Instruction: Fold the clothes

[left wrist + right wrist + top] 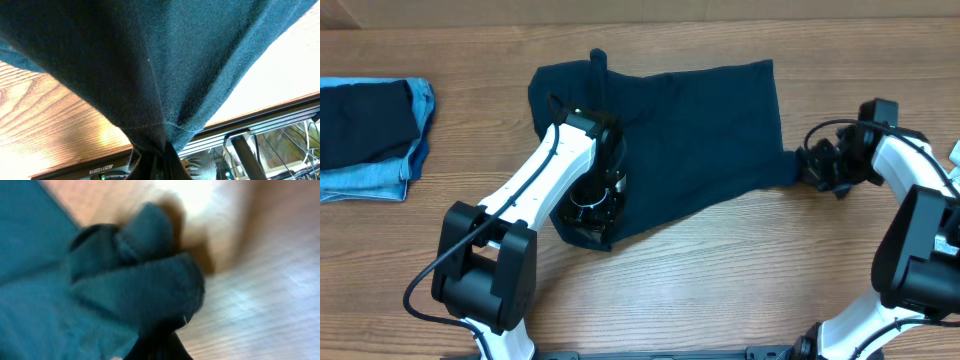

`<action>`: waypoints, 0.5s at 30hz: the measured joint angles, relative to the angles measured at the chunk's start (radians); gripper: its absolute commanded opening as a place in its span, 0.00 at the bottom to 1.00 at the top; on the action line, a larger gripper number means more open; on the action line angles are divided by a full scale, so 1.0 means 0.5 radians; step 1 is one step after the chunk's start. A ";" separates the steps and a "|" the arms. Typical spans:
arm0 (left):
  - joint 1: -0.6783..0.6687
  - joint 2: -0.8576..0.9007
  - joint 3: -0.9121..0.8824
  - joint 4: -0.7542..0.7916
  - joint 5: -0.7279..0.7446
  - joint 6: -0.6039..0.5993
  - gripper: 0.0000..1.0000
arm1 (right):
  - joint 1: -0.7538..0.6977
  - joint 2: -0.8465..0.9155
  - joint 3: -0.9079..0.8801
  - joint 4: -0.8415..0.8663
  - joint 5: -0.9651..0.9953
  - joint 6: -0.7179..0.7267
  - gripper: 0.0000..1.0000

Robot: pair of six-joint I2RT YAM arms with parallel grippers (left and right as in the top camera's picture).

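Closest to us, the left gripper (588,210) is clamped tight on the near left edge of the navy shirt (700,130); in its wrist view the cloth gathers to a pinched point between the fingers and fans upward. Below the table (720,280) edge in that view, a dark rail (75,172) carries small white lettering, roughly upright. Further out on the right, the right gripper (812,165) is closed on the shirt's bunched right corner. The shirt lies spread across the table's middle toward its far edge, with no print or label that we can see. Far left sits a folded dark navy piece (365,120) on light blue denim (380,180).
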 measured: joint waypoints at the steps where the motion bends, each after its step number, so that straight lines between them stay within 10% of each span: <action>1: 0.001 0.000 0.000 -0.001 -0.005 0.002 0.04 | -0.025 0.000 0.010 -0.092 0.024 -0.003 0.04; 15: 0.001 0.000 0.000 -0.125 -0.074 0.018 0.04 | -0.090 -0.262 0.034 -0.713 0.354 -0.118 0.06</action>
